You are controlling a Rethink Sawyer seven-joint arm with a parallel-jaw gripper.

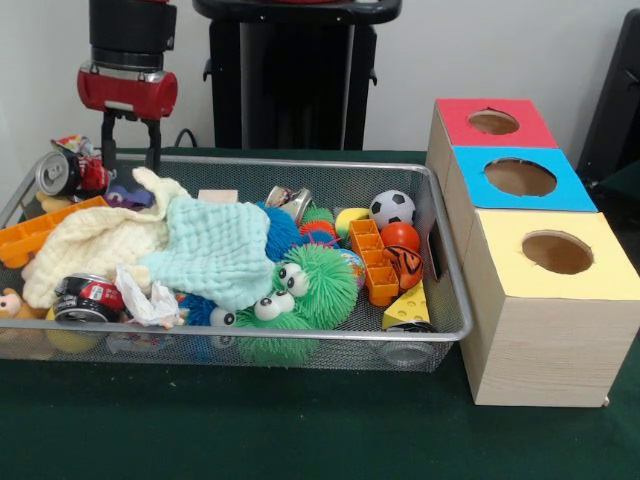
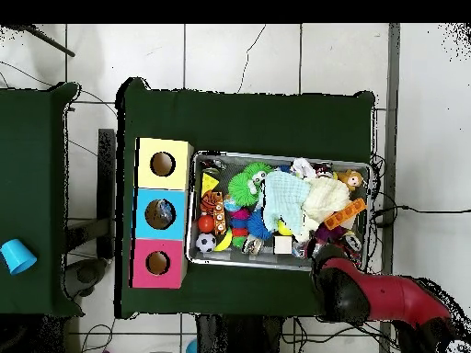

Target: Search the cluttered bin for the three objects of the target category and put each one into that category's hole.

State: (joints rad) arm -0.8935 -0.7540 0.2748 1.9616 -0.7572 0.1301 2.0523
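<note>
Currently you are holding the claw over the bin's far left corner in the front view. Its two black fingers are hanging apart with only wall showing between them, so it is released and carrying nothing. In the overhead view the claw is sitting at the bin's rim on the robot's side.

Clutter note: two cloths, mint and cream, are lying across the middle and left of the pile and covering whatever is beneath. That is probably why no bottle is showing plainly on top. A can is resting just beside the claw's fingers, and it is not a target.

Target note: one dark can with a silver end is pressing against the near mesh wall at the bin's near right corner, under the cheese wedge. The targets are not showing clearly and may be lying under the cloths.

Relation: that can is lying well apart from the claw, at the diagonally opposite corner, low in the pile.

The three boxes are standing just beside the bin's right wall, holes up, for short carries. You are not being shown which hole takes bottles.
</note>
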